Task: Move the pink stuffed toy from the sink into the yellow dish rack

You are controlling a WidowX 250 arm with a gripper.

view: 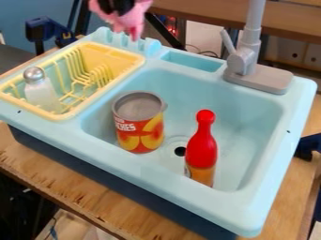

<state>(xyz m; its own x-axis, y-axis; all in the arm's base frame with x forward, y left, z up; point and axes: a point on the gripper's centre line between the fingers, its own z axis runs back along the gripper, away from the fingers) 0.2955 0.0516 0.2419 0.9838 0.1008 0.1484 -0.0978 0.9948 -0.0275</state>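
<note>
At the view's left, a shaker (41,93) with a metallic-looking cap stands, slightly tilted, inside the yellow dish rack (115,48), toward its left end. The rack is seated in the left section of the light-blue sink unit (156,180), which is mounted on the wooden counter (94,192).

Next to the right, at the top edge of the view, is the black pincer (118,5). It appears closed on a pink item (133,16), soft in appearance. The pink item lies directly beneath and around the pincer's tips; its narrow end points downward, so its visible long axis runs roughly vertical. Item and pincer are located above the rear of the sink unit, in line with the slotted rear ledge. The basin is lower, toward the front and right of them.

Inside the basin, the can (139,124) stands upright at the left. The drain (180,151) is between the can and the red-topped bottle (202,150), which is upright with a slight lean. The grey faucet (243,61) is mounted at the right rear.
</note>
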